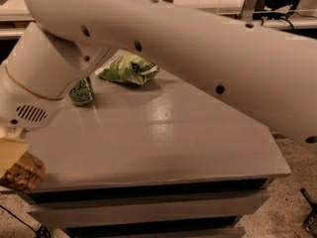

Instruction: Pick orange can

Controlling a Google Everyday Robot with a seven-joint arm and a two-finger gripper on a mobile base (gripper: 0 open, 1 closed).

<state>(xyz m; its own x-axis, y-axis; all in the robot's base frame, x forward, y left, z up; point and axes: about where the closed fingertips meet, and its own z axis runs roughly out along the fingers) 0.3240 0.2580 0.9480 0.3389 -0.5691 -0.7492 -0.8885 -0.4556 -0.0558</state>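
My gripper (12, 162) is at the bottom left edge of the view, just off the table's left front corner. One pale finger (9, 151) shows, pressed against the orange can (24, 173). The can is orange-brown with dark lettering, and only part of it is in view. The gripper looks shut on it and holds it beside the table's edge. My big white arm (198, 43) crosses the whole top of the view and hides the back of the table.
A green can (81, 92) stands upright at the back left of the grey table (163, 133). A crumpled green chip bag (130, 69) lies behind it. Drawer fronts show under the tabletop. The speckled floor is at the lower right.
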